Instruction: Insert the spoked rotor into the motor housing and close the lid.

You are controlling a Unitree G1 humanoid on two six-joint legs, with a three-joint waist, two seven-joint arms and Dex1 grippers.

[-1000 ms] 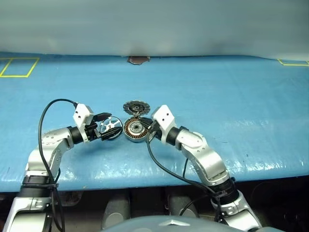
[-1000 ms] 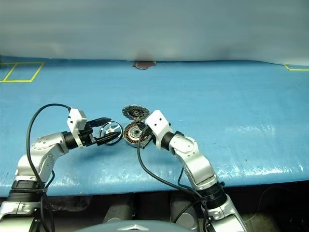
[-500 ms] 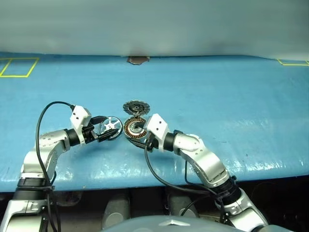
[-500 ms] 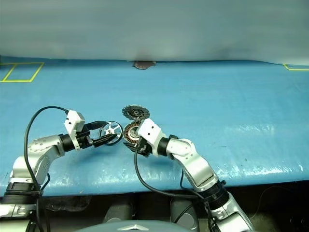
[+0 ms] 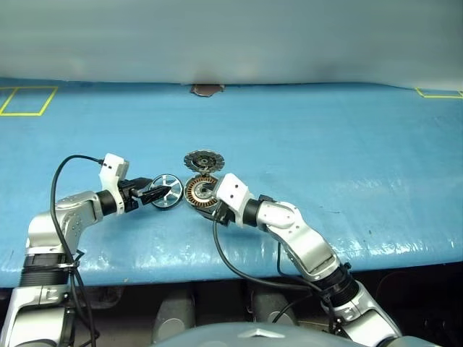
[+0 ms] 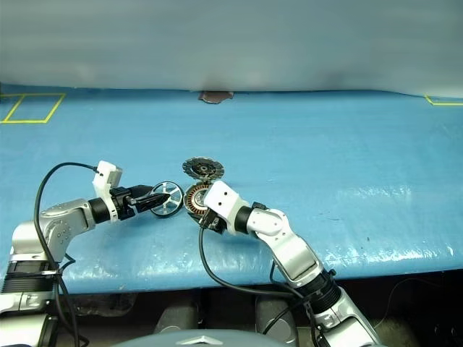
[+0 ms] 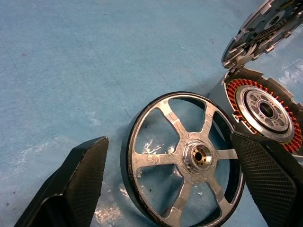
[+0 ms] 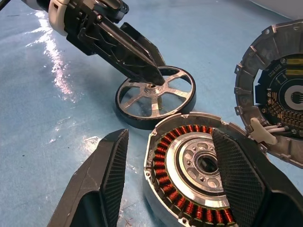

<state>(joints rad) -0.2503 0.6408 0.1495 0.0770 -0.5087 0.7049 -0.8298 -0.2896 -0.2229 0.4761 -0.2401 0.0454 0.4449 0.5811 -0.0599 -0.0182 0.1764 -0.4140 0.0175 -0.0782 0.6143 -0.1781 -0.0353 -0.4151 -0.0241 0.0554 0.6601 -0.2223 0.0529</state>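
Blue table (image 5: 325, 144), spoked rotor (image 7: 183, 158) btwn open left jaws

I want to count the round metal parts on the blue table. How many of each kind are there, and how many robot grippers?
Spoked rotor: 1
Motor housing: 1
Lid, open and joined to the housing's rim: 1
Grippers: 2, the left gripper and the right gripper, both open
Total: 5

text: none to read | labels: none | numbers: none | signs: none | checked: the blue table (image 5: 347, 144) and the lid (image 8: 279, 94) beside the motor housing (image 8: 194, 170)
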